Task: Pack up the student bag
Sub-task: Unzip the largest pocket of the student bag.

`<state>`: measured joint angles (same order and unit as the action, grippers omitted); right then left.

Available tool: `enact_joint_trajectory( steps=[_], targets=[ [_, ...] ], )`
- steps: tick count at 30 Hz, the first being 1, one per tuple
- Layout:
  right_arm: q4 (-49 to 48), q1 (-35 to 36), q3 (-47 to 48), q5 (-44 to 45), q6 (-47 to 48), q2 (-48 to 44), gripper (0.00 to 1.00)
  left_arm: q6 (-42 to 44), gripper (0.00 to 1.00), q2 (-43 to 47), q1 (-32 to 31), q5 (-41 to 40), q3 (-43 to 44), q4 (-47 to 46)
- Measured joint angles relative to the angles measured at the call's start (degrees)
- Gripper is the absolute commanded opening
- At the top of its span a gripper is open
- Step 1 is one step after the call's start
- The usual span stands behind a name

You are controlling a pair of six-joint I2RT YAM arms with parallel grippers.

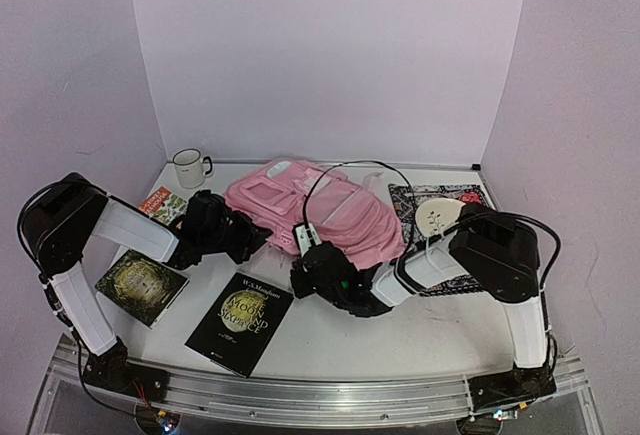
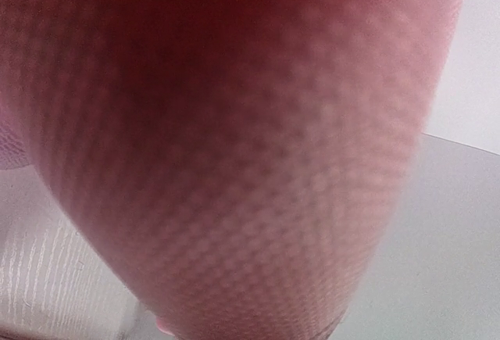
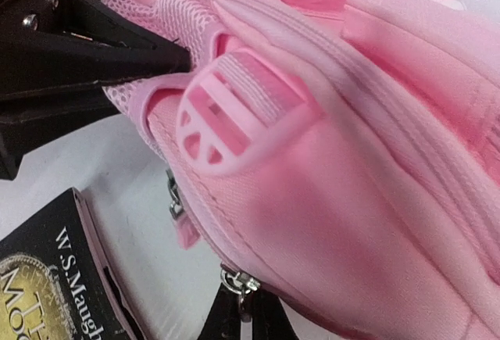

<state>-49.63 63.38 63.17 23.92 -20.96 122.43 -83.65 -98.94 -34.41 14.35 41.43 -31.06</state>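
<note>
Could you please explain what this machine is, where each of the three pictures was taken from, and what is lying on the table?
These are two robot arms bolted at the near edge of a white table. The wide picture looks down from above and behind them; the other two come from cameras on each wrist. A pink backpack lies in the middle. Around it are a mug, three books, the black one nearest, and a patterned mat with a pale round thing on it. The left gripper is shut on the backpack's edge, so its camera shows only blurred pink mesh. The right gripper is shut at the backpack's near edge, by a zipper pull.
</note>
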Motion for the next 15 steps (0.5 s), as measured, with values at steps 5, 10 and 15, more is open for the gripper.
enact_joint_trajectory(
  steps=[5, 10, 15],
  targets=[
    [2.06, -0.25, -5.27, -1.52, -0.36, -5.3, 0.0, 1.48, 0.0, 0.0, 1.26, 1.5, -0.05, -0.02],
    [6.6, -0.48, -9.61, -3.24, -0.53, -11.16, 0.0, 5.34, 0.0, -0.03, 4.94, 5.81, -0.04, 0.0],
    [13.3, -0.48, -12.95, -3.86, 0.12, -17.42, 0.0, 12.86, 0.02, -3.38, 10.64, 11.68, 3.27, 2.91]
  ],
)
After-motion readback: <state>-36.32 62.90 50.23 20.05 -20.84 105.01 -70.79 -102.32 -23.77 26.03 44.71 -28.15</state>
